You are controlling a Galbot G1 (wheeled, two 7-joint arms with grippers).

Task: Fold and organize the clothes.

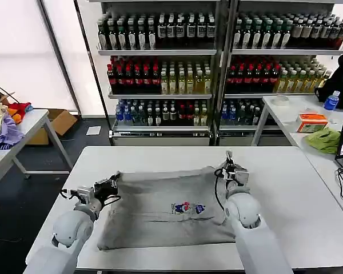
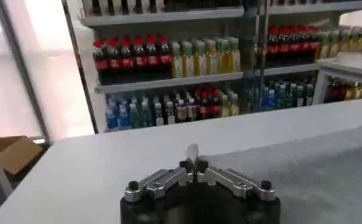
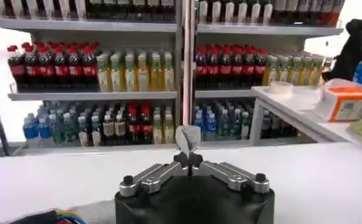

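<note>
Lying flat on the white rectangular table, the light grey cotton T-shirt has both far corners pinched: the left gripper holds the far left corner, the right gripper the far right one, both with fingers closed on fabric

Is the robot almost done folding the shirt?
Not yet. The grey T-shirt lies spread on the white table, print up, so no tidy folded bundle is made. The left gripper and right gripper each pinch a far corner. The folding and tidying away are left.
</note>
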